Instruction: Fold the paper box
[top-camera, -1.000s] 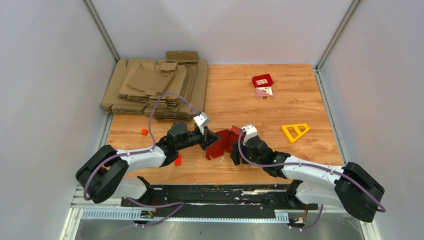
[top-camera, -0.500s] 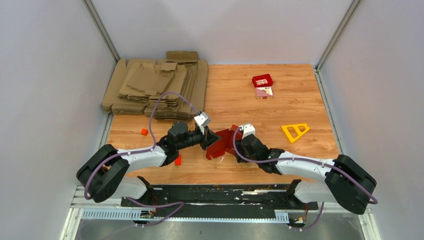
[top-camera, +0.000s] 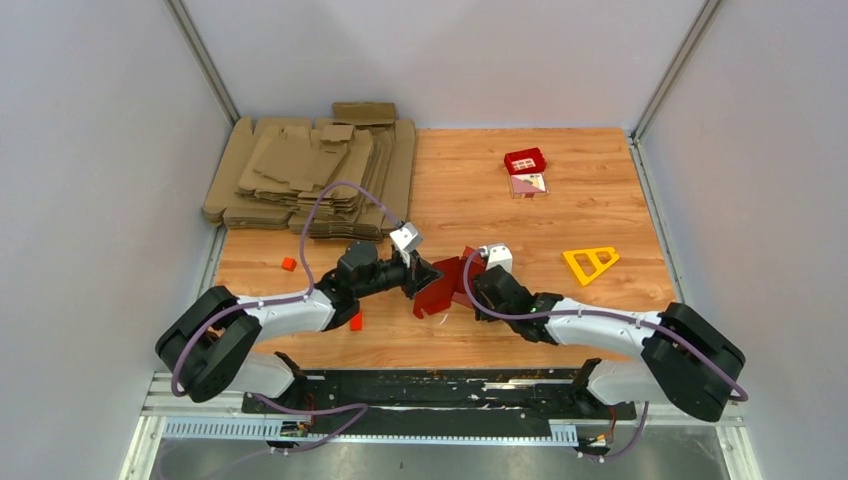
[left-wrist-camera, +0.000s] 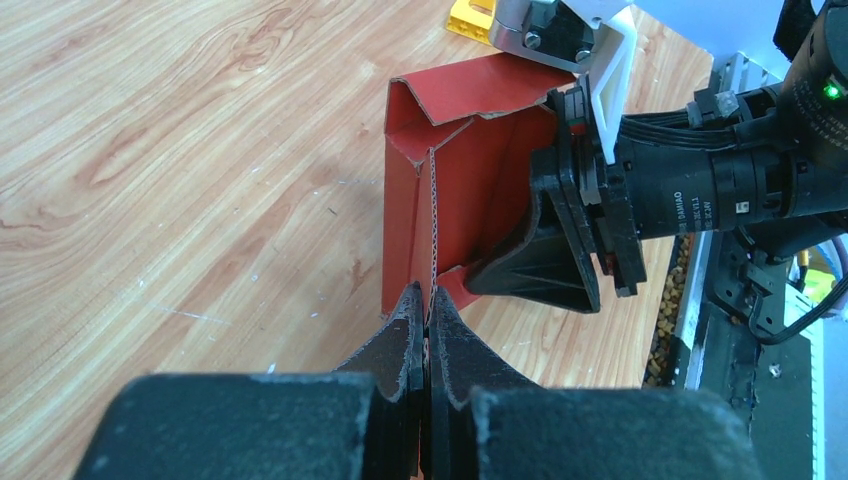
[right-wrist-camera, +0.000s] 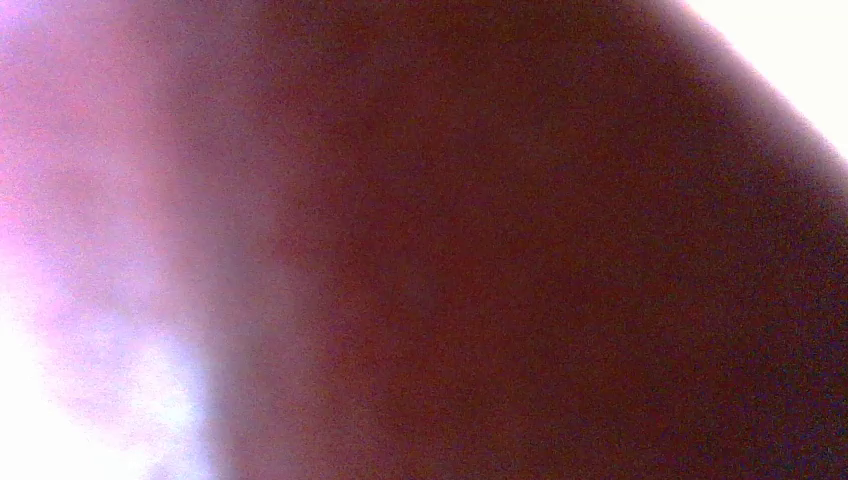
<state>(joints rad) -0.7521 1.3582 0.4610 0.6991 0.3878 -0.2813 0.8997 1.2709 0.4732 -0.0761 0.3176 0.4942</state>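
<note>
The red paper box (top-camera: 440, 291) stands half-formed on the wooden table between my two grippers. In the left wrist view my left gripper (left-wrist-camera: 428, 306) is shut on the thin near edge of an upright wall of the paper box (left-wrist-camera: 470, 170). From the top view, my left gripper (top-camera: 418, 277) sits at the box's left side and my right gripper (top-camera: 471, 284) is pressed against its right side. One black finger (left-wrist-camera: 535, 265) of the right gripper lies inside the box's hollow; its other finger is hidden. The right wrist view is filled with blurred red card.
A pile of brown cardboard sheets (top-camera: 310, 175) lies at the back left. A small red tile (top-camera: 525, 160) sits at the back right, and a yellow triangle frame (top-camera: 590, 262) lies right of the box. Two small orange-red blocks (top-camera: 288, 264) (top-camera: 356, 320) lie near the left arm.
My right arm has shifted and turned a little against the red box's right side. The left gripper has kept its hold and place.
</note>
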